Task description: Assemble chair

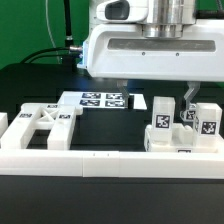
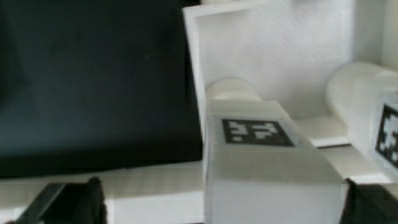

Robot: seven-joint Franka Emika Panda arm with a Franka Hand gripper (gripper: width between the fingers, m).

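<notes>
The chair lies in loose white tagged parts. An X-braced frame [image 1: 45, 125] lies flat at the exterior view's left. Two upright tagged blocks [image 1: 160, 125] [image 1: 207, 122] stand at the right, on a flat white part. My gripper [image 1: 160, 98] hangs just above these right-hand blocks. In the wrist view my gripper [image 2: 217, 205] is open wide, and a tall white post with a square tag [image 2: 254, 132] stands between the dark fingers [image 2: 71, 200], nearer one side. No finger touches it. A second tagged part [image 2: 377, 125] shows at the frame's edge.
The marker board [image 1: 100, 100] lies on the black table behind the frame. The board's right end is plain white. The long white border rail [image 1: 110, 160] runs along the front. The arm's white body [image 1: 150, 45] fills the top.
</notes>
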